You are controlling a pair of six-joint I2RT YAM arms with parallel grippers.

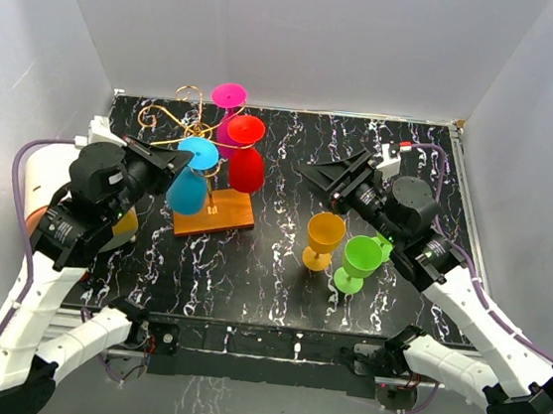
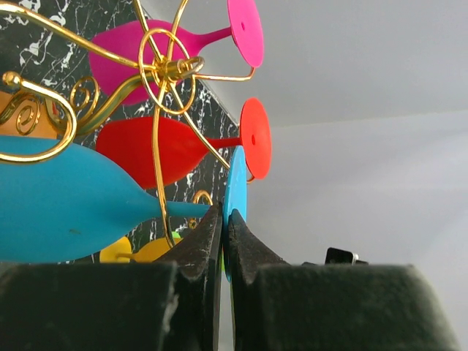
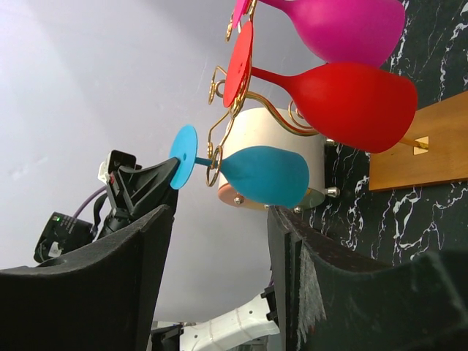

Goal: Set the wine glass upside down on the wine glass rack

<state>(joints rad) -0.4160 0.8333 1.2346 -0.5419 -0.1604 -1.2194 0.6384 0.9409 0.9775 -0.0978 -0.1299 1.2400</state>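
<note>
Blue wine glass (image 1: pixel 190 185): I see it hanging on the wine glass rack (image 1: pixel 214 214), on the arm facing the table's near edge. Its stem sits in a gold wire loop.
Which way it points: foot disc up, bowl mouth down. The long axis runs close to vertical, in line with the other hung glasses.
Left claw (image 2: pixel 224 219): fingers closed, the tips right at the rim of the blue foot disc. The rim is caught between them.
Rack: orange base flat on the table (image 1: pixel 269 276), in the left half and nearer the far edge than the near one. The gold post and curled arms rise from it.
Pink glass (image 1: pixel 224 129): hung foot up on the rack's far side.
Red glass (image 1: pixel 247 170): hung foot up on the side facing the table's right edge, just beside the pink one.
Right claw (image 1: pixel 323 169): fingers spread, nothing between them. It hangs over the middle of the table, to the right of the rack and pointing toward it.
Yellow glass (image 1: pixel 324 236): upright on the table, right of the rack's base and well apart from it.
Green glass (image 1: pixel 360 259): upright just beside the yellow one, toward the right edge.
</note>
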